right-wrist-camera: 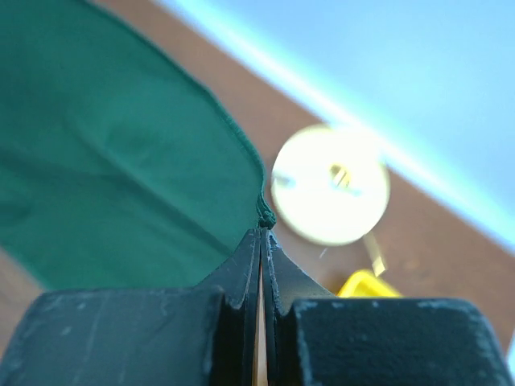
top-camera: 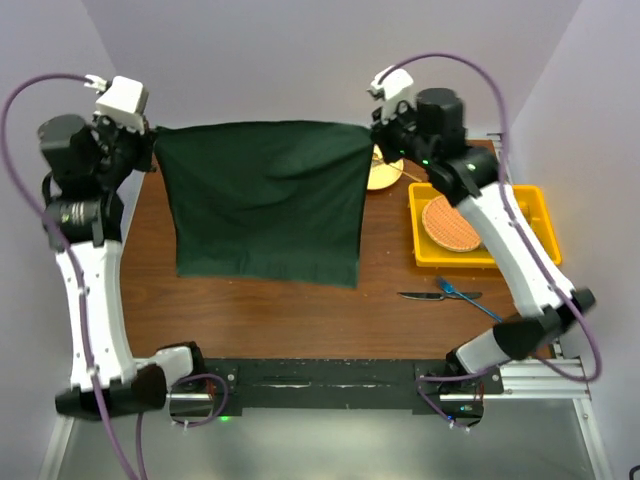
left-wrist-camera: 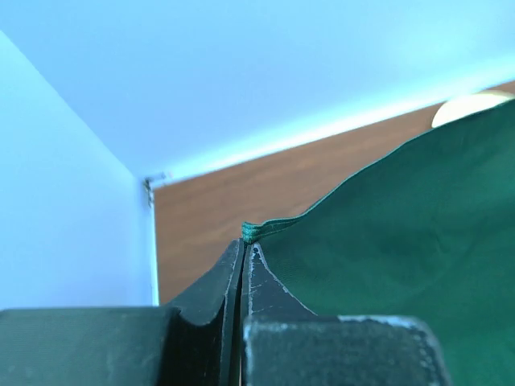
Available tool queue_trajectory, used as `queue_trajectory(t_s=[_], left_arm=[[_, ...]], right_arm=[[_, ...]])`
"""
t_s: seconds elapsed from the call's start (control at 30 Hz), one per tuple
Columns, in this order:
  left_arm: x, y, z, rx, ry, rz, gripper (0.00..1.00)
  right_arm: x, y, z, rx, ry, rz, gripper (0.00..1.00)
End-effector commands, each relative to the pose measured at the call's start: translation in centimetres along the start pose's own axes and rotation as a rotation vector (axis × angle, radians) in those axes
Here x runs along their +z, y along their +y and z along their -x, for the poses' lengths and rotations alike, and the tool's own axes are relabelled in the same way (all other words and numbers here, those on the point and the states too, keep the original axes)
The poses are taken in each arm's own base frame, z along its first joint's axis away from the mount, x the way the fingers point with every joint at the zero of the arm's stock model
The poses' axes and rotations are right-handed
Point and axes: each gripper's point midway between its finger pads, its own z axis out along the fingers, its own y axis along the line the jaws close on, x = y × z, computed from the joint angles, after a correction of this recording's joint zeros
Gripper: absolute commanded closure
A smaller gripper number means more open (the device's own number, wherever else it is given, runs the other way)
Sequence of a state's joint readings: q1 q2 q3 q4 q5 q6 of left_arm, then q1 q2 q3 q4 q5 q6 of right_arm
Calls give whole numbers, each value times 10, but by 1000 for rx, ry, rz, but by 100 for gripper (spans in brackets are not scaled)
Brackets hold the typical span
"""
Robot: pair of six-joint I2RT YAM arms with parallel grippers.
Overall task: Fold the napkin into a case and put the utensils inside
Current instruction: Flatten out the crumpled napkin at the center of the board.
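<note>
The dark green napkin [top-camera: 265, 200] hangs spread out above the table, held by its two top corners, its lower edge near the wood. My left gripper [top-camera: 152, 133] is shut on the napkin's left corner [left-wrist-camera: 251, 232]. My right gripper [top-camera: 375, 130] is shut on the right corner [right-wrist-camera: 265, 215]. The knife [top-camera: 425, 296] with a dark handle and the blue fork [top-camera: 462, 297] lie on the table at the right front, below the yellow tray.
A yellow tray [top-camera: 528, 205] with a round woven brown piece [top-camera: 452, 224] stands at the right. A pale round plate [top-camera: 385, 172] with a utensil on it lies behind the napkin's right corner; it also shows in the right wrist view [right-wrist-camera: 330, 185]. Walls close in at the back and sides.
</note>
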State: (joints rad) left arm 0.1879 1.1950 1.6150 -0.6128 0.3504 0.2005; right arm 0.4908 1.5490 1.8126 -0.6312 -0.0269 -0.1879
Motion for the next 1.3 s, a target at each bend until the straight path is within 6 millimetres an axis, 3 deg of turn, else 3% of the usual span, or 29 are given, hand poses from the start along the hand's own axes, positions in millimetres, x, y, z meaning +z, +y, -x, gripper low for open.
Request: queue_trajectory(t_s=[0.0,0.03,0.07,0.17,0.33,0.43,0.5,0.53,0.57,0.63,0.73,0.87,0.97,1.0,1.03,1.13,1.2,1.23,1.27], left_arm=[[-60,-16,37,-21,-123,21,100],[-71,-19,41,-16,-143,29,100],[-83,-21,46,-11,-165,39,100],[-133,-33,65,11,-263,74,100],[-180,-46,91,16,-357,91,100],[-195,-52,101,25,-384,82,100],[-197,-53,105,32,-380,73,100],[-195,-52,106,32,-373,69,100],[-187,-50,105,25,-354,59,100],[-176,-45,100,12,-318,66,100],[-138,-28,77,-26,-217,90,100],[-80,-3,32,-61,-84,135,100],[-31,10,-9,-88,20,143,100],[-15,12,-24,-96,47,137,100],[-4,13,-34,-106,70,131,100],[38,12,-82,-134,151,87,100],[66,12,-121,-144,214,60,100],[75,11,-132,-152,232,53,100],[91,11,-156,-168,286,38,100]], right_arm=[[-84,-12,74,-33,-268,-54,100],[-95,-10,77,-32,-289,-47,100],[-118,-7,86,-34,-336,-36,100],[-156,5,91,-25,-394,11,100],[-193,31,90,15,-421,118,100],[-207,35,94,56,-435,138,100],[-217,37,101,71,-458,151,100],[-212,37,103,76,-452,156,100],[-218,36,110,76,-468,153,100],[-199,31,107,79,-420,123,100],[-175,24,102,66,-385,81,100],[-108,12,76,50,-265,-1,100],[-65,5,61,36,-209,-49,100],[-36,5,46,31,-154,-55,100],[-22,5,44,28,-153,-60,100],[40,2,9,13,-67,-76,100],[81,1,-28,2,10,-84,100],[96,0,-31,3,0,-85,100],[108,-5,-43,5,20,-92,100]])
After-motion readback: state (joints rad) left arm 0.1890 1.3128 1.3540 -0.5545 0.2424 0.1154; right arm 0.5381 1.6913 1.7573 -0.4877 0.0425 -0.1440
